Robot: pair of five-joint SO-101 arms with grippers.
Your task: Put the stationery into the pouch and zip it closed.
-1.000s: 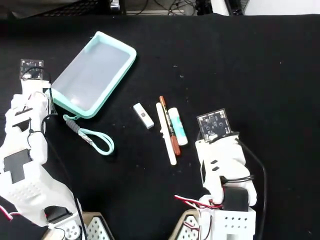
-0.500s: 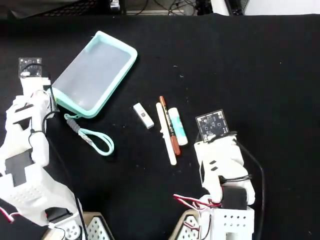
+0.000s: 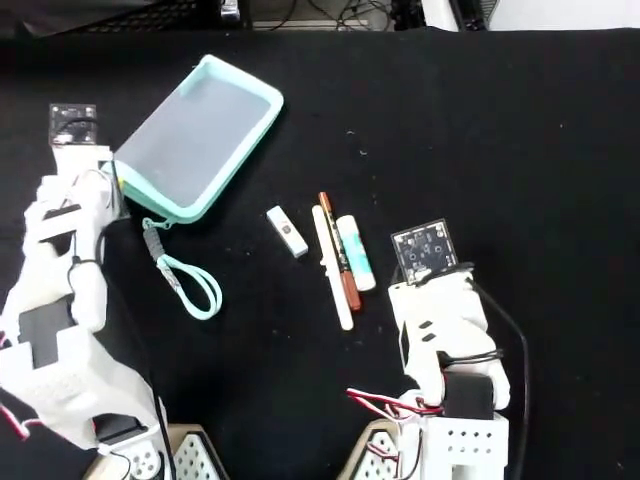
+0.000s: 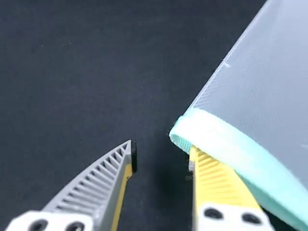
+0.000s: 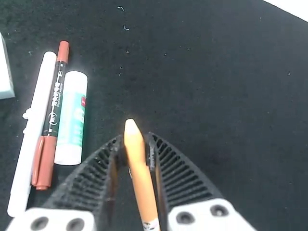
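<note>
**Fingers.** The left fingers [image 4: 211,180] are apart and clamp nothing. One yellow-faced finger lies against the corner of the pouch [image 4: 250,96], seemingly just under its rim. The other stands clear over bare tabletop [image 4: 72,72]. The right fingers [image 5: 166,163] are clamped on an orange pen [image 5: 137,163], whose pale tip projects just past the fingertips.

**Position.** The pouch is well apart from the right fingers. The white pen [image 5: 31,139], brown marker [image 5: 52,115], glue stick [image 5: 71,115] and eraser [image 3: 287,231] lie loose near the right fingers, to one side of them.

**Risks, as judged.**
- With only one finger bearing on the corner, the pouch is likely to slide or pivot on the cloth rather than be gripped.
- Whether the zip is open cannot be told. If it is shut, the pen will butt against the rim.
- The pen is smooth and round, so it may twist or slip in the ribbed fingers on meeting the trim.
- The strap [image 3: 185,280] trails near the left fingers and could snag.

**Materials.**
- The pouch is a flat rounded rectangle with a translucent, finely woven grey panel and soft mint piping.
- The strap is a mint cord loop with a grey sleeve.
- The pens are slim, hard cylinders.
- The glue stick is stubbier and prone to rolling.
- The eraser is a small block.
- The tabletop is covered in matte black fabric.
</note>
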